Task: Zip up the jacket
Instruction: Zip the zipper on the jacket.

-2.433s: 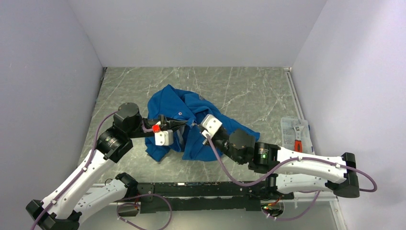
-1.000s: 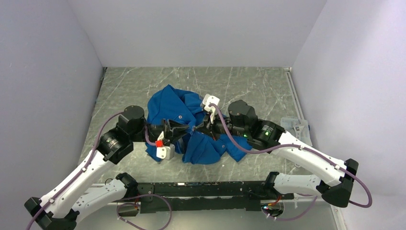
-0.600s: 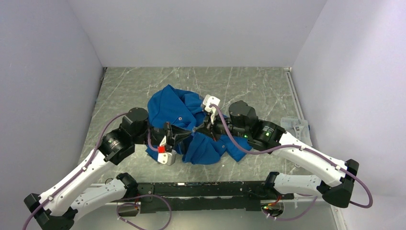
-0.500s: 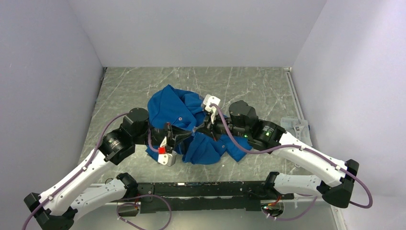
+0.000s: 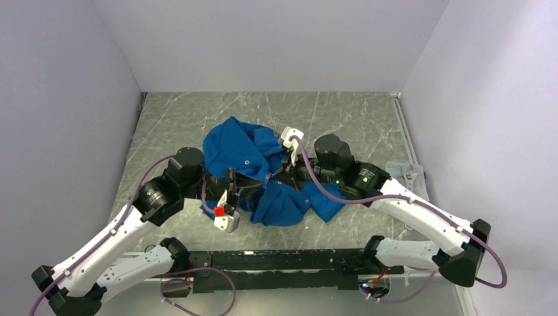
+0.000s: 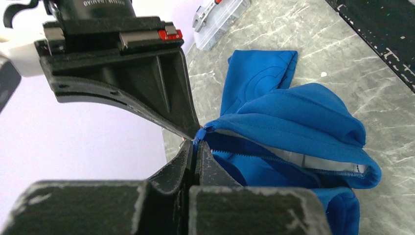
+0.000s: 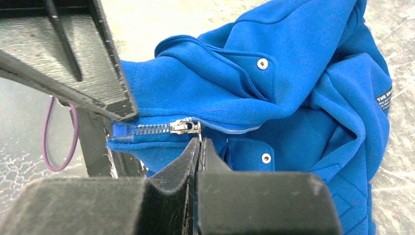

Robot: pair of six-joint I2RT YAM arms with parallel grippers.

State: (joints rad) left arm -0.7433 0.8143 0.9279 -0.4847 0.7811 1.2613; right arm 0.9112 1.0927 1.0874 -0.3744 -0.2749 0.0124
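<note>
The grey marbled surface [image 5: 342, 115] carries the jacket [image 5: 243, 148] near its middle, a bunched blue heap with one sleeve trailing off toward 4 o'clock. It is not laid flat, and its folds hide much of the front. My left jaws reach in from 9 o'clock and are closed on the jacket's bottom corner, right at the foot of the zipper [image 7: 151, 129]. My right jaws come in from 3 o'clock, closed as well. They pinch what I take to be the small pull tab [image 7: 198, 133], hanging at 6 o'clock below the slider [image 7: 182, 127]. The two sets of jaws sit just beside each other. I judge the zip started and little more: only a short run of silvery teeth is meshed between the foot and the slider. Beyond the slider the two front edges part, and pale lining [image 6: 318, 161] shows in the gap. Nearly the whole length is left to close, up to a collar I cannot pick out in the folds.
</note>
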